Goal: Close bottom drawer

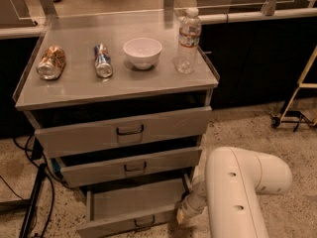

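Note:
The bottom drawer point(136, 202) is the lowest of three grey drawers in a metal cabinet. It stands pulled out, its shallow tray open, with a low front panel and a small dark handle point(144, 222) at its centre. My gripper point(187, 213) is low at the drawer's front right corner, against or just beside the front panel. The white arm link point(237, 192) rises behind it and hides part of the wrist.
The middle drawer point(133, 166) and top drawer point(126, 130) are also slightly out. On the cabinet top point(74, 90) lie two cans point(51, 62) point(103, 60), and a white bowl point(142, 52) and water bottle point(188, 41) stand there. Cables point(34, 202) run at the left. A stand's wheeled base point(292, 118) is at the right.

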